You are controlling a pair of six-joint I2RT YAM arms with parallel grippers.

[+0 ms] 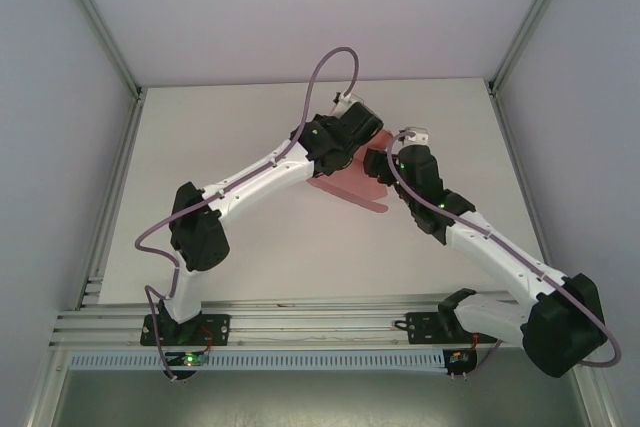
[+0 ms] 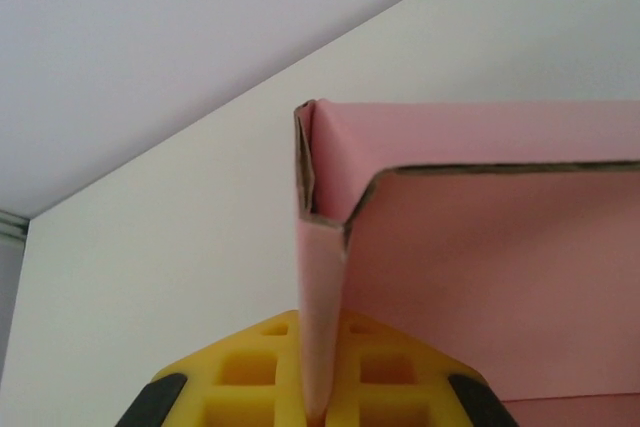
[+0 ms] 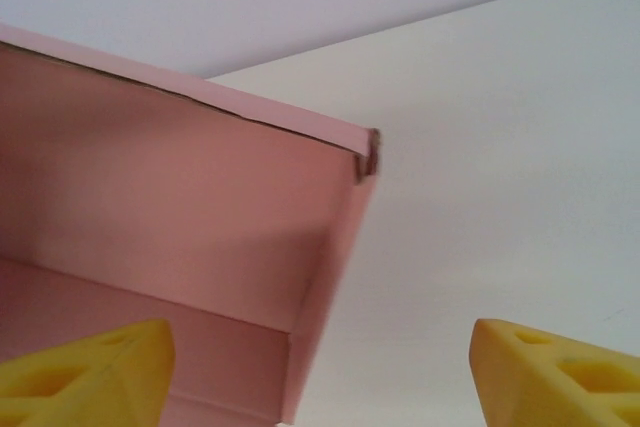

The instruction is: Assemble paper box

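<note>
The paper box [image 1: 350,190] is pink card, partly folded, and is held up over mid-table between the two wrists. In the left wrist view a thin upright wall of the box [image 2: 318,297] is pinched between the yellow pads [image 2: 240,377] of my left gripper [image 2: 320,347], which is shut on it. A folded corner and a longer wall [image 2: 480,277] run off to the right. My right gripper [image 3: 320,367] is open, its yellow fingertips [image 3: 90,367] set wide apart. The box's end wall [image 3: 335,267] stands between them, touching neither pad.
The white table [image 1: 250,247] spreads around the box. Pale enclosure walls [image 1: 60,97] rise on the left, right and back, with an aluminium rail [image 1: 300,327] along the near edge. Both arms [image 1: 250,182] converge over the table's middle.
</note>
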